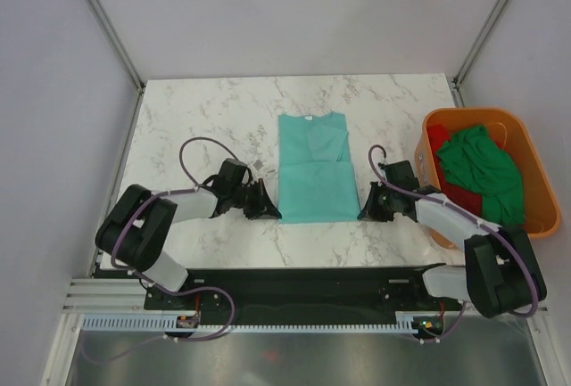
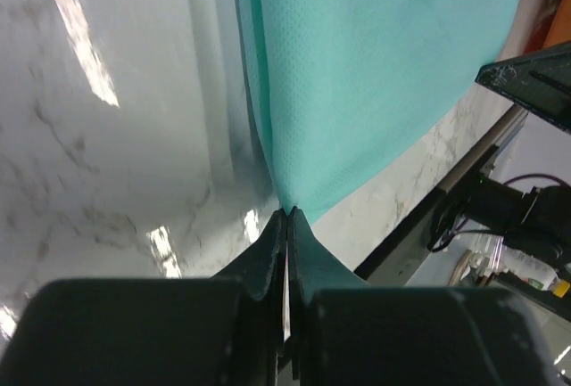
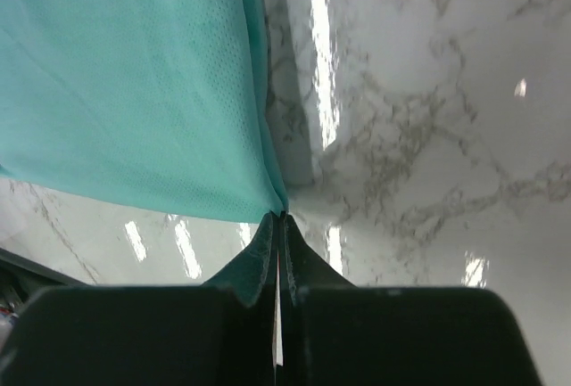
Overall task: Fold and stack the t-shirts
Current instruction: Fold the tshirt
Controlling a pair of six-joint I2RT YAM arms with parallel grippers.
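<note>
A light teal t-shirt [image 1: 313,170] lies on the marble table [image 1: 196,110] in the middle, sides folded in, collar at the far end. My left gripper [image 1: 272,214] is shut on its near left corner; in the left wrist view the cloth [image 2: 375,74] runs up from the closed fingertips [image 2: 287,215]. My right gripper [image 1: 364,213] is shut on the near right corner; in the right wrist view the cloth [image 3: 125,83] meets the closed tips [image 3: 282,218]. A dark green t-shirt [image 1: 482,172] and a red one [image 1: 442,150] lie bunched in the tub.
An orange plastic tub [image 1: 535,172] stands at the table's right edge, close to my right arm. A black rail [image 1: 294,283] runs along the near edge. Grey walls enclose the table on the left, back and right.
</note>
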